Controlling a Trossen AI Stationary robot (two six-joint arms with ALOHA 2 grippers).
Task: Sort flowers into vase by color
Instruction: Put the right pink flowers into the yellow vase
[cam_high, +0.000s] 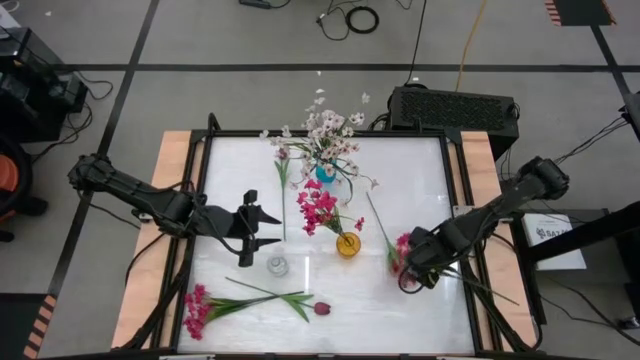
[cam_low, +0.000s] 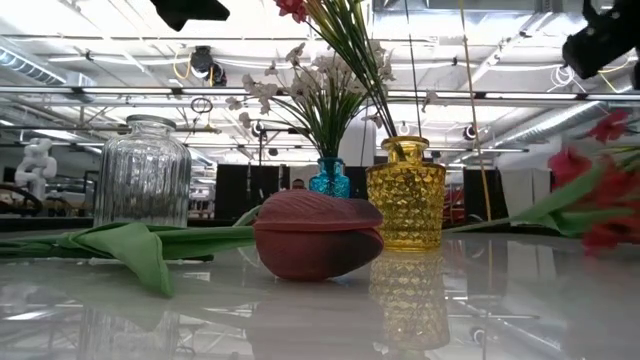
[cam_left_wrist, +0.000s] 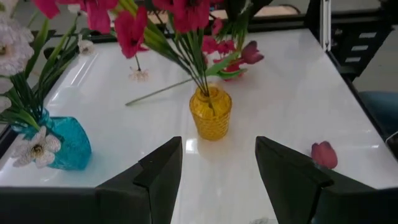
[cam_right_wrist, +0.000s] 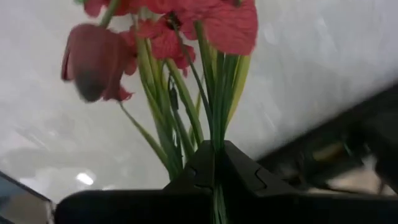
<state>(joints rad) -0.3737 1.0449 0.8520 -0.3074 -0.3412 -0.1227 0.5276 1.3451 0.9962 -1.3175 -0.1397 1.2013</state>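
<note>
My right gripper (cam_high: 410, 272) hangs over the table's right part, pointing down and shut on a bunch of flowers with magenta blooms (cam_high: 402, 248). My left gripper (cam_high: 256, 228) is open in the air at the left, facing the yellow vase (cam_left_wrist: 210, 113), which holds magenta flowers (cam_high: 318, 205). The blue vase (cam_high: 325, 173) holds white-pink sprays (cam_high: 328, 125). A clear glass vase (cam_high: 277, 265) stands near the front. A magenta cluster (cam_high: 197, 310) and a maroon tulip (cam_high: 321, 308) lie flat on the table in front. My right gripper pinches several green stems (cam_right_wrist: 214, 152) between its two fingers, a little below the blooms. The fingers come from above, pointing down. The blooms (cam_low: 595, 185) are held up off the table, and a long stem (cam_high: 490, 290) trails toward the table's right edge.
A single pale-pink flower (cam_high: 282, 160) lies flat left of the blue vase, its stem running toward the near side. A loose stem (cam_high: 378, 215) lies between the yellow vase and my right gripper. A black box (cam_high: 452, 108) sits behind the table's far edge.
</note>
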